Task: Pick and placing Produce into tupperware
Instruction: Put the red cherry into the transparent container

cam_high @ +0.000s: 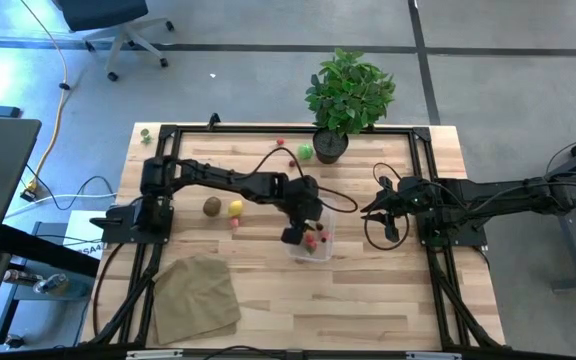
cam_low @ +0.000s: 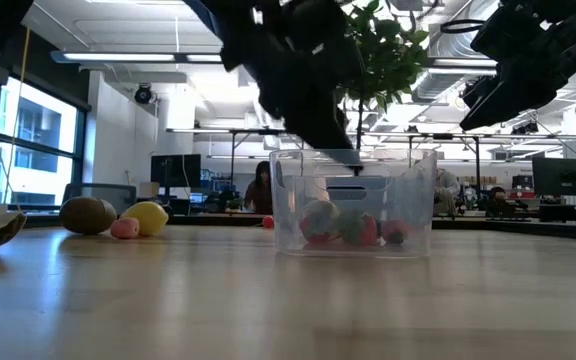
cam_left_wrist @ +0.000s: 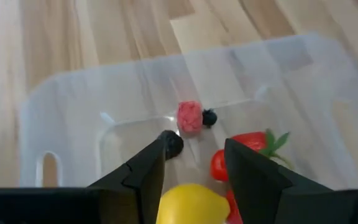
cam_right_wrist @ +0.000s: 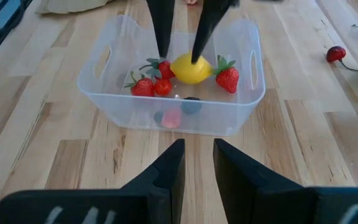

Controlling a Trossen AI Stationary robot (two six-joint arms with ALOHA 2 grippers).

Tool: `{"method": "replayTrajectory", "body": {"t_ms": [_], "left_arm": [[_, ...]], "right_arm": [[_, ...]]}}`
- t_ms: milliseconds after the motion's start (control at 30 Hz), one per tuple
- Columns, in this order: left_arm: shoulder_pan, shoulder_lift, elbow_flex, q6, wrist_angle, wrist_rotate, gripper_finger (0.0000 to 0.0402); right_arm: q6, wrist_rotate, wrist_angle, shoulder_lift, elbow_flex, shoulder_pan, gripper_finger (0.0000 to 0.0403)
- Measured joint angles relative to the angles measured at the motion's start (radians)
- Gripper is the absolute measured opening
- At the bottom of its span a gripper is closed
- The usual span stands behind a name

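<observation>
The clear tupperware (cam_high: pixel 313 250) (cam_low: pixel 418 200) (cam_right_wrist: pixel 197 118) stands on the table's middle. In it lie a yellow lemon (cam_right_wrist: pixel 191 68) (cam_left_wrist: pixel 188 202), red strawberries (cam_right_wrist: pixel 227 78), a pink berry (cam_left_wrist: pixel 189 116) and a dark berry (cam_left_wrist: pixel 209 117). My left gripper (cam_high: pixel 306 232) (cam_left_wrist: pixel 197 146) (cam_right_wrist: pixel 179 59) hangs open over the container, fingers pointing down, tips near rim height above the lemon. My right gripper (cam_high: pixel 378 207) (cam_right_wrist: pixel 199 146) waits to the container's right, open and holding nothing. A brown kiwi (cam_high: pixel 211 207), a second lemon (cam_high: pixel 235 208) and a red piece (cam_high: pixel 236 222) rest on the table to the left.
A leafy potted plant (cam_high: pixel 348 95) stands at the far edge, with a green piece (cam_high: pixel 305 152) and cherries (cam_right_wrist: pixel 335 54) near it. A tan cloth (cam_high: pixel 196 295) lies at the near left. A black frame (cam_high: pixel 423 135) borders the table. Bare wood lies in front of the container.
</observation>
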Motion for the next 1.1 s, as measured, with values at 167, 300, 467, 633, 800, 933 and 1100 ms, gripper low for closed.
{"method": "replayTrajectory", "body": {"t_ms": [167,300,467,633,800,933,1100], "left_arm": [[0.0,-0.08,0.0,-0.011,-0.046,-0.046,0.0154],[0.0,-0.149,0.0,-0.02,-0.118,-0.116,0.0154],[0.001,-0.219,0.0,-0.062,-0.206,-0.218,0.0154],[0.005,-0.282,0.0,-0.09,-0.271,-0.358,0.0154],[0.057,-0.343,0.0,-0.086,-0.298,-0.369,0.0154],[0.13,-0.377,0.0,-0.036,-0.315,-0.34,0.0154],[0.274,-0.379,-0.009,0.036,-0.313,-0.193,0.0154]], "right_arm": [[0.0,0.0,0.0,0.0,0.0,0.0,0.0073],[0.0,0.0,0.0,0.0,0.0,0.0,0.0073],[0.0,0.0,0.0,0.0,0.0,0.0,0.0073],[0.0,0.0,0.0,0.0,0.0,0.0,0.0073],[0.0,0.0,0.0,0.0,0.0,0.0,0.0073],[0.0,0.0,0.0,0.0,0.0,0.0,0.0073],[0.0,0.0,0.0,0.0,0.0,0.0,0.0073]]}}
